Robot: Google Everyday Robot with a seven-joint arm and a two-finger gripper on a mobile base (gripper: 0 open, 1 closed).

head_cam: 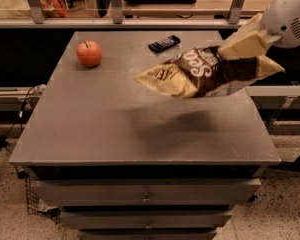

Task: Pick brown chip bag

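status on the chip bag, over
Tool upper right, shut on bag. Bag airborne over table, right side. Apple, candy bar far side, clear.
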